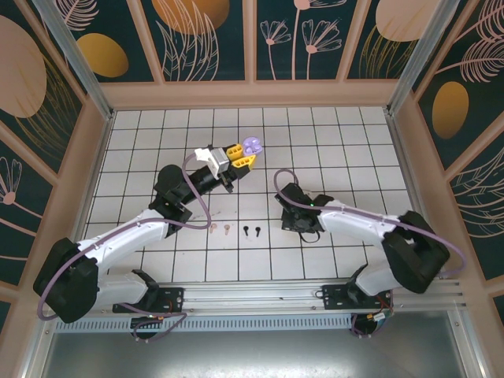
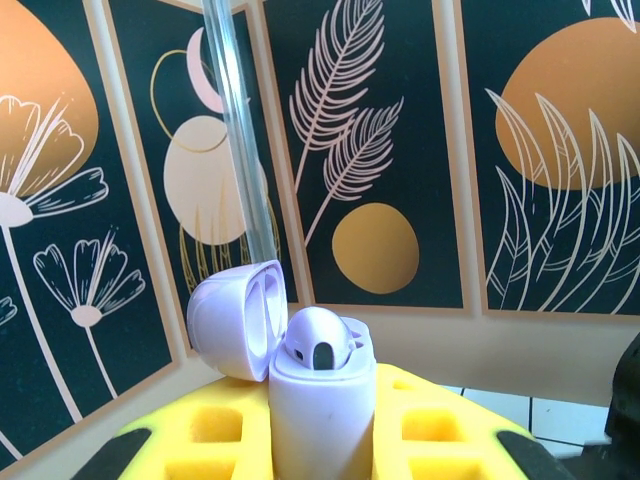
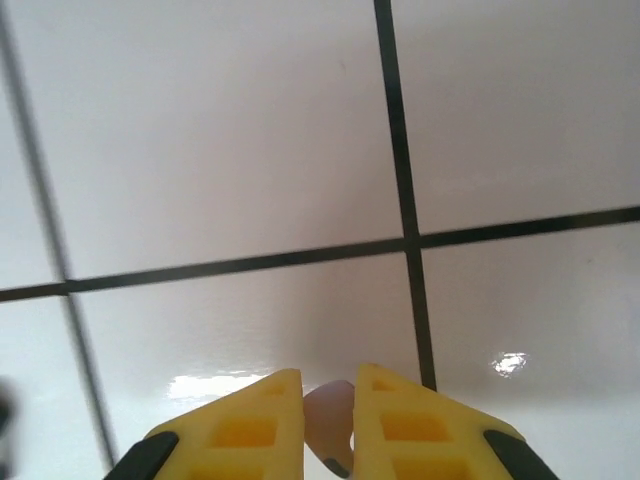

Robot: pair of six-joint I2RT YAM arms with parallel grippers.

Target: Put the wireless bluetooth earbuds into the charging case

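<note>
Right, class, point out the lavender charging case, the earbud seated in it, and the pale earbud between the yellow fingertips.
lavender charging case (image 2: 320, 425): left wrist view, front of its body.
seated earbud (image 2: 318, 338): left wrist view, its rounded head.
pale earbud (image 3: 328, 420): right wrist view, its exposed middle.

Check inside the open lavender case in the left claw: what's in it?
One lavender bud sits in the case, head up. The lid is flipped open. The second slot is hidden from this angle; can't tell if it's filled.
</note>
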